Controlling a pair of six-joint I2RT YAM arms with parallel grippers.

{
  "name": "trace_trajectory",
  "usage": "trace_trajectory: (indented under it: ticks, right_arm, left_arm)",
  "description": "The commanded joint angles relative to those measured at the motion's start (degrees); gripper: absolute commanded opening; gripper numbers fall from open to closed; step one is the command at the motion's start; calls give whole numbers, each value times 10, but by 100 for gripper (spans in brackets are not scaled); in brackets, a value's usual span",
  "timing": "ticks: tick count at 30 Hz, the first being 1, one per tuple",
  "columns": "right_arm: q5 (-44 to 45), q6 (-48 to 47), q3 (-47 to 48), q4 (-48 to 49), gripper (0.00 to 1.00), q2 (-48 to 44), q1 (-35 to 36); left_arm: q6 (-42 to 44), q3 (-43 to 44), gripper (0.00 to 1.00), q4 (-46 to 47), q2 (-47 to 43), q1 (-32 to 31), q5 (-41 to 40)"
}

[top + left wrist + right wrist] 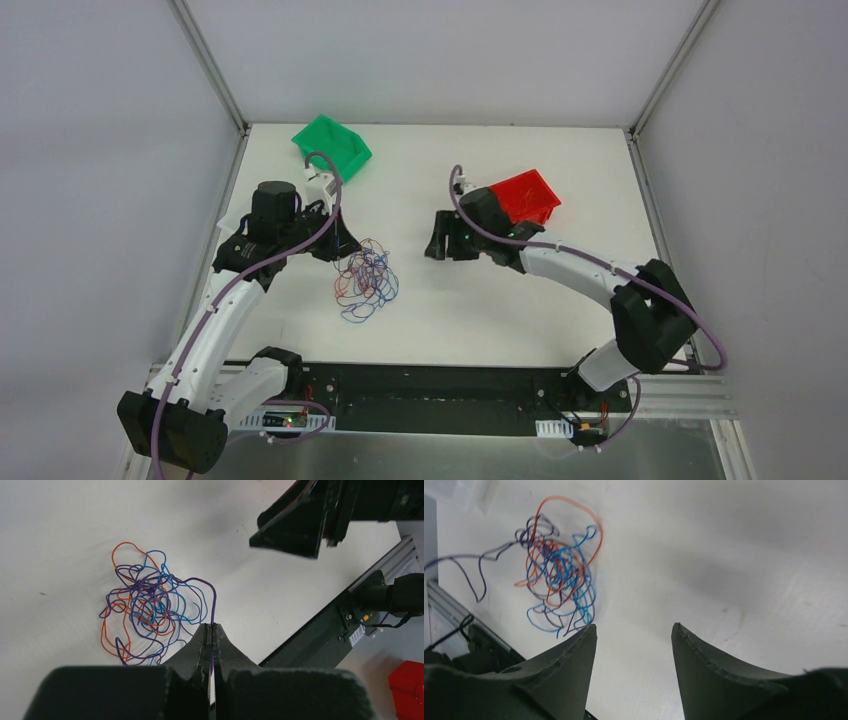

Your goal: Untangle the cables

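Note:
The cables (365, 280) lie as a small tangle of red, blue and purple strands on the white table, left of centre. My left gripper (343, 245) sits at the tangle's upper left. In the left wrist view it (212, 626) is shut on one purple cable (214, 600), which arches up from the tangle (145, 610) into the closed fingertips. My right gripper (445, 248) hovers to the right of the tangle, apart from it. Its jaws (634, 626) stand open over bare table with nothing between them, and the tangle (559, 575) lies beyond its left finger.
A green bin (330, 145) stands at the back left and a red bin (525, 195) at the back right, behind the right wrist. A black base rail (430, 400) runs along the table's near edge.

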Motion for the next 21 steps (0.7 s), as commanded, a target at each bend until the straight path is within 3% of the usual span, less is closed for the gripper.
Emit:
trace_trajectory:
  ticks: [1,8,15,21]
  right_arm:
    - [-30,7,-17,150,59,32,65]
    - [-28,33,8,203,52,126,126]
    - [-16,48,13,227,43,167,142]
    - [-9,49,13,231,16,169,146]
  left_arm:
    - [3,1,0,12,-4,-3,-13]
    - [4,2,0,7,-6,-3,-23]
    - [4,2,0,6,-7,-3,-23]
    - [5,3,0,6,-2,-3,-24]
